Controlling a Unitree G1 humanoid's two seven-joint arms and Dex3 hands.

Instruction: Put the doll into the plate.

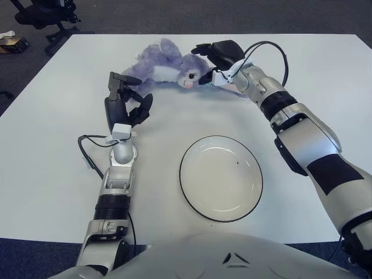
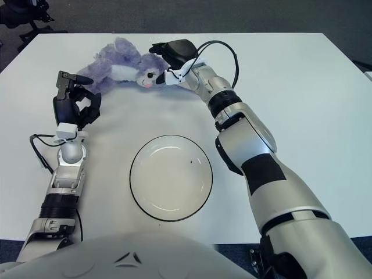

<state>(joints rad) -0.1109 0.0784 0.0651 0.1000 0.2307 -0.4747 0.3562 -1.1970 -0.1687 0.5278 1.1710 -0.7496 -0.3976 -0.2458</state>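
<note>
Lying on its side at the far edge of the white table (image 1: 52, 174), the purple doll (image 1: 168, 68) has the right hand (image 1: 216, 57) half open at its head. Left hand (image 1: 125, 100) hovers near the doll, fingers loosely spread, holding nothing. Plate (image 1: 221, 177) sits empty, well apart. Dark carpet (image 1: 174, 14) and a chair base (image 1: 43, 17) lie beyond.

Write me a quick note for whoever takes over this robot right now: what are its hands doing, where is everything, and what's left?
Right hand: at the head of the purple plush bunny, fingers half open, grip not confirmed.
Left hand: open, holding nothing, beside the bunny's near-left end.
Bunny: lying on its side at the far edge of the white table.
Plate: nearer the robot, nothing in it.
Done: the right hand's reach to the bunny.
Left: secure the grasp, lift, carry to the plate, release.
</note>
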